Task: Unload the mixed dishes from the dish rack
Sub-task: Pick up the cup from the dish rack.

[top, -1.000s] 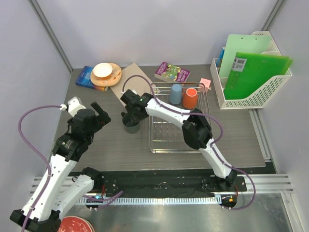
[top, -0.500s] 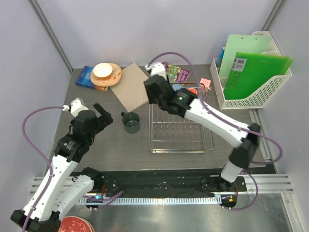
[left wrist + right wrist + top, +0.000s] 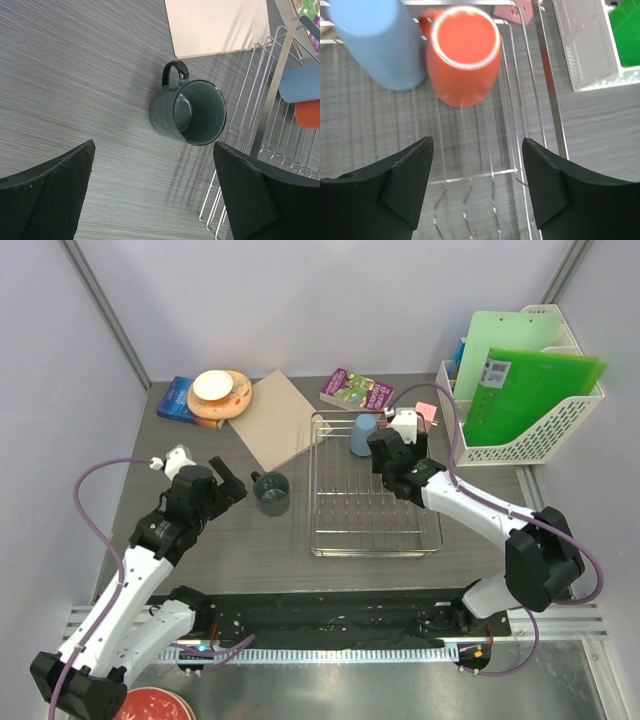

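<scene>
The chrome wire dish rack [image 3: 375, 522] stands mid-table. A light-blue cup [image 3: 362, 435] lies at its back; the orange cup is hidden there under my right gripper [image 3: 388, 452]. The right wrist view shows the orange cup [image 3: 465, 60] and light-blue cup [image 3: 375, 42] side by side on the rack [image 3: 553, 103], with my right gripper [image 3: 477, 145] open above and just short of them. The grey mug [image 3: 271, 492] stands upright on the table left of the rack. My left gripper [image 3: 232, 485] is open and empty beside it; its view shows the mug [image 3: 192, 112] ahead of the fingers.
An orange speckled plate with a small white bowl [image 3: 213, 388] rests on a blue book [image 3: 178, 402] at back left. A cardboard sheet [image 3: 275, 418], a purple book [image 3: 357, 390] and a white lattice file basket [image 3: 500, 445] line the back. A red plate [image 3: 155, 708] sits below the table's near edge.
My right gripper let go of the grey mug left of the rack and swung right over the rack's back, above the orange cup. My left gripper moved slightly toward the mug.
</scene>
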Robot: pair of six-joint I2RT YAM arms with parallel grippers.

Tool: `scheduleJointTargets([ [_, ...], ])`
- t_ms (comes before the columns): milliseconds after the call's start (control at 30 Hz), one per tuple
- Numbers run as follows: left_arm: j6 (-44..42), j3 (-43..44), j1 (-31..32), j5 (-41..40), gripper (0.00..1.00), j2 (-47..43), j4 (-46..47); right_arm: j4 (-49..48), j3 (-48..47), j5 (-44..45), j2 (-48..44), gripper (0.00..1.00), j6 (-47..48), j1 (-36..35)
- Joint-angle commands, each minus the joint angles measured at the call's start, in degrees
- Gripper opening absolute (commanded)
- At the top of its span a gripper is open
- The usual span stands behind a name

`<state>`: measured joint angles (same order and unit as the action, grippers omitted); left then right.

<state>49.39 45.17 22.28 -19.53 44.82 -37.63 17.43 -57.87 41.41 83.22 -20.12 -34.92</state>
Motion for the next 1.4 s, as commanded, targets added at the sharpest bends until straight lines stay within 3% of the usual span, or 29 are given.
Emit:
scheduleJointTargets([
  [0,0.8,0.3,0.2,2.0,1.0,1.1,3.2,-12.0,-1.9,1.8,-0.3,0.79,1.6,-0.1],
  [533,0.2,0.1,0.1,2.4,1.0,2.6,3.4,-18.8,-6.0,-5.1,11.6,0.84,3.5,7.5],
  [1133,0.1,0.0,0.1,2.5,1.0,4.7,4.1,-19.8,-10.5,-6.9,21.5,0.83,4.1,9.9],
  [1200,0.2,-0.1,0.2,2.7,1.0,4.8,4.1,-19.1,-10.5,-7.0,21.9,0.8,3.7,10.0],
  [1267,0.2,-0.2,0.2,2.9,1.0,4.8,4.1,-18.7,-9.8,-6.9,21.5,0.71,3.2,10.0],
  [1367,0.3,-0.3,0.2,2.9,0.99,4.3,4.1,-18.5,-8.7,-6.3,20.4,0.47,2.5,10.1],
])
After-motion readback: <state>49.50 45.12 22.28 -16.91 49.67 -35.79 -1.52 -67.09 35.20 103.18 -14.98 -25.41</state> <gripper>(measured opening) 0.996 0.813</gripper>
